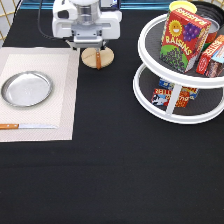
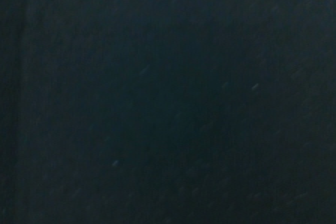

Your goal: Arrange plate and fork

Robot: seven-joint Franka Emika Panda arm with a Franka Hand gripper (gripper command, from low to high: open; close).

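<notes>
The silver plate [image 1: 26, 89] lies flat on a pale placemat [image 1: 60, 115] at the exterior view's left. The fork [image 1: 98, 60] shows as an orange-brown handle lying across a small round pale wooden disc [image 1: 90, 58] near the top centre, off the mat; its tines are hidden under the hand. My gripper [image 1: 93, 46] hangs directly over the disc's far edge and the fork's upper end. It does not touch the fork. The wrist view shows only dark tablecloth.
A wooden-handled knife [image 1: 27, 126] lies on the placemat below the plate. A white two-tier turntable [image 1: 172, 107] at the right holds a raisin box [image 1: 184, 40] and other packets. Black cloth covers the table.
</notes>
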